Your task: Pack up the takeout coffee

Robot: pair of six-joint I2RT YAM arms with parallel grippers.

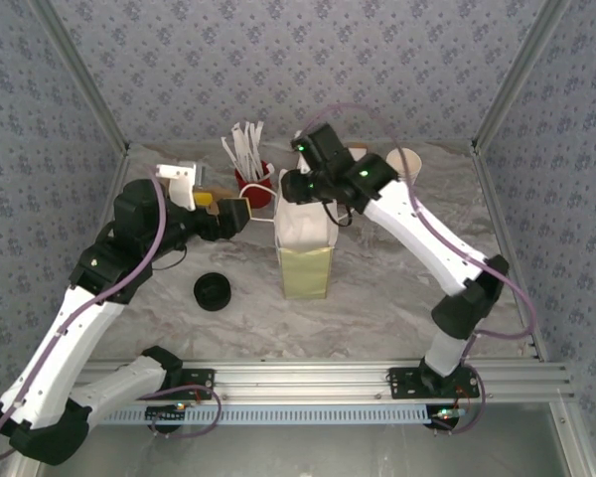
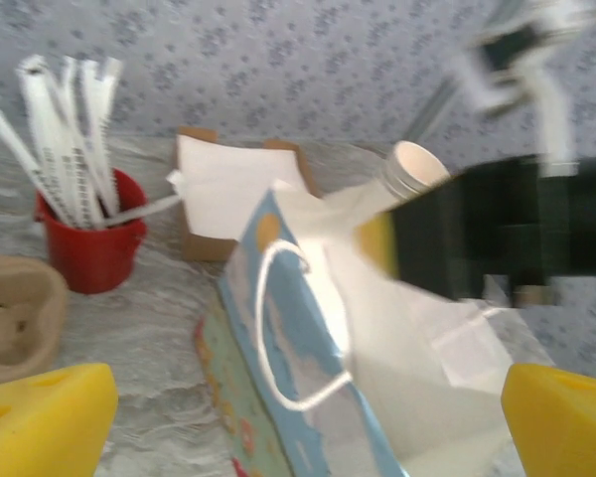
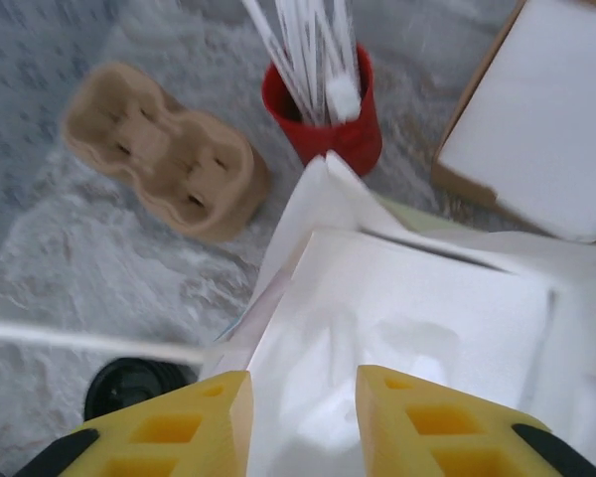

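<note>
A small stack of black lids stands on the table left of the paper bag; its edge peeks in at the lower left of the right wrist view. The bag stands upright with its mouth open, white inside, blue and green outside. My right gripper hovers over the bag's mouth, jaws apart, nothing between them. My left gripper is wide open at the bag's left side, near its cord handle.
A red cup of wrapped sticks stands behind the bag. A cardboard cup carrier lies to its left. A napkin box and a stack of unlidded cups sit at the back.
</note>
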